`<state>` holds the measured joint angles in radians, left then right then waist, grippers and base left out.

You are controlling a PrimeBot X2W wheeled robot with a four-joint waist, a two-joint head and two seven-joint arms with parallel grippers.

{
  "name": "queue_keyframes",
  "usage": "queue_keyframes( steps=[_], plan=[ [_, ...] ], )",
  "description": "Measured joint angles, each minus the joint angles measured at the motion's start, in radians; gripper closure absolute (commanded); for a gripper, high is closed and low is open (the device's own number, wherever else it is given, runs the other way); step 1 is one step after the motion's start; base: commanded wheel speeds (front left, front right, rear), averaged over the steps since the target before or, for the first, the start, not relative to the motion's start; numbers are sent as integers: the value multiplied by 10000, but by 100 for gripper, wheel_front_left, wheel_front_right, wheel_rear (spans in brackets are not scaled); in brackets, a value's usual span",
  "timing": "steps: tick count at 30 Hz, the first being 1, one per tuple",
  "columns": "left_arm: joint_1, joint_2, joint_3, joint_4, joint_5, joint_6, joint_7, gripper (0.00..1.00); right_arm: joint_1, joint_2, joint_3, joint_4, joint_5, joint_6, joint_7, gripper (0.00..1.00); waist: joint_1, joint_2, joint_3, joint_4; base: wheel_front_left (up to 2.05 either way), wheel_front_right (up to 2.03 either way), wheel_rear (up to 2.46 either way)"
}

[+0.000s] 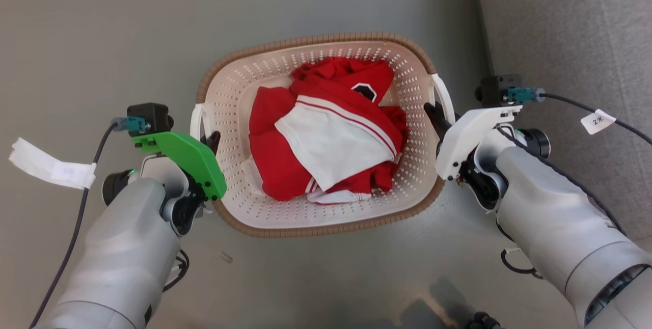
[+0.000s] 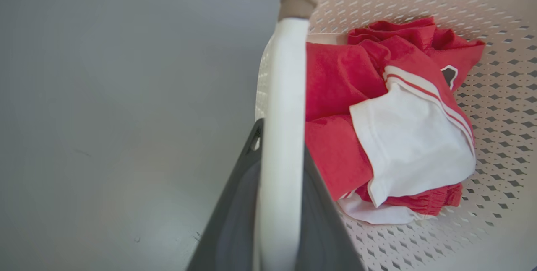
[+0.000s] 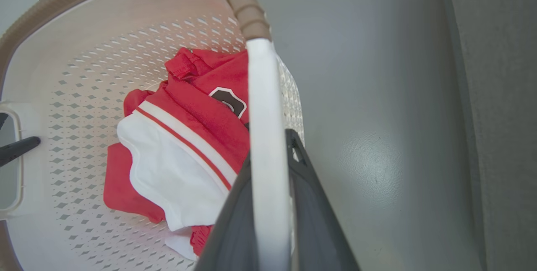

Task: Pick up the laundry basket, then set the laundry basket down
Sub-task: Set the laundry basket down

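Head view: a cream laundry basket (image 1: 239,82) with a brown woven-look rim sits between the robot's two arms above a grey floor (image 1: 102,38), holding a red garment (image 1: 272,166) and a white, red-striped one (image 1: 326,151). The left gripper (image 1: 211,140), under a green cover, meets the left handle (image 1: 196,120). The right gripper (image 1: 433,112), under a white cover, meets the right handle (image 1: 444,96). The covers hide most of the fingers, and whether the basket's base touches the floor cannot be told. A grey fabric surface (image 1: 570,38) is cut off at the right edge. Left wrist view: the left gripper (image 2: 280,136) is clamped on the white left handle (image 2: 281,95), one dark finger pressed to each side, their bases out of frame. Right wrist view: the right gripper (image 3: 268,145) pinches the right handle (image 3: 260,95) the same way, and that handle hides part of the garment's dark badge (image 3: 228,99).
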<state>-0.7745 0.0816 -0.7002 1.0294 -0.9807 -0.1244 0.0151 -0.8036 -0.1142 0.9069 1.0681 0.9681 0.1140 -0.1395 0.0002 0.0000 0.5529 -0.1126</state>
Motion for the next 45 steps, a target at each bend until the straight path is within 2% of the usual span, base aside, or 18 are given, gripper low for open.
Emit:
queue_keyframes(
  steps=[16, 45],
  plan=[
    [-619, 73, -186, -119, 81, 0, -443, 100, -583, 121, -54, 374, 8, 2, -512, 100, -1, 0, 2001, -31, 0, 0, 0],
    [-1419, 291, -667, -366, 79, 10, -1129, 100, -1497, 228, -182, 819, 102, 90, -903, 100, -1, 0, 3603, -239, 0, 0, 0]
  ],
)
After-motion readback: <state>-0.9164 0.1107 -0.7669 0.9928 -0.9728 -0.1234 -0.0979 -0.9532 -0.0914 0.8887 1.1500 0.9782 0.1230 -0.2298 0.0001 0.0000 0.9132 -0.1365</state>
